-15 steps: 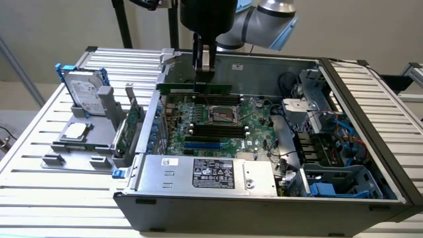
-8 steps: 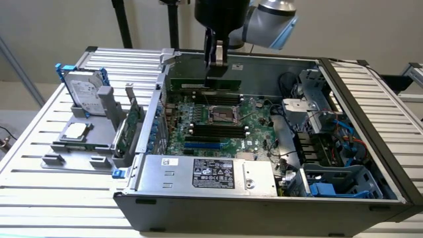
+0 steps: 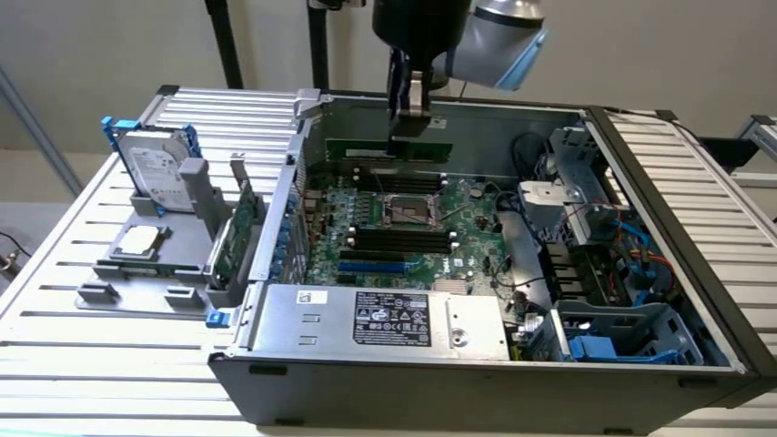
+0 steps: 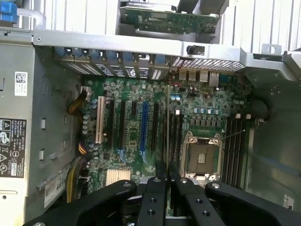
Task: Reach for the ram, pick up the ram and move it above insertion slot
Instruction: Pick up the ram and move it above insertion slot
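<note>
One thin edge is all the gripper [image 4: 166, 175] has pinched — the ram [image 3: 402, 147] hangs from its closed fingers above the far end of the board [image 3: 401, 223], over the far bank of slots [image 3: 386, 166]. The risk, as I judge it: the stick could tilt or slip in so narrow a grip and meet the wrong strip — they lie close together.

A slatted metal tabletop [image 3: 85, 228] is seen. An open computer case [image 3: 486, 382] is set on it; beside it, a grey rack [image 3: 158, 264], apparently plastic, is placed.
</note>
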You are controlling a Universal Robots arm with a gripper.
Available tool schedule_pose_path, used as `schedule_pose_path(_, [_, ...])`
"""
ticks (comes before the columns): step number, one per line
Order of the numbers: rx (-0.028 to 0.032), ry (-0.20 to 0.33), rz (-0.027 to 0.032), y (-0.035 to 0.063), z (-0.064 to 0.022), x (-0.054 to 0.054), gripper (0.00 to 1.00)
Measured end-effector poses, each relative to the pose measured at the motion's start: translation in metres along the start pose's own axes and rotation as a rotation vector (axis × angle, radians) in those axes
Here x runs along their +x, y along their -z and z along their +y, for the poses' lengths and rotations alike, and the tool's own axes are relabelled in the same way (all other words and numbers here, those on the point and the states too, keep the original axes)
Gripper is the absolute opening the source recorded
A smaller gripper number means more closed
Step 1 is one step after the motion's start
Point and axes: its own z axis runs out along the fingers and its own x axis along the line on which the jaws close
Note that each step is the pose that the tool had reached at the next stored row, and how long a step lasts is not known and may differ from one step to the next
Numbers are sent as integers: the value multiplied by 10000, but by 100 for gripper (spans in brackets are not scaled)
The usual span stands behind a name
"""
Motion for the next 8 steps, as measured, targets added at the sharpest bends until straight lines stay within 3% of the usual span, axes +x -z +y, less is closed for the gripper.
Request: schedule_pose_path(8, [21,-403,-20,-32,-94,-42,13])
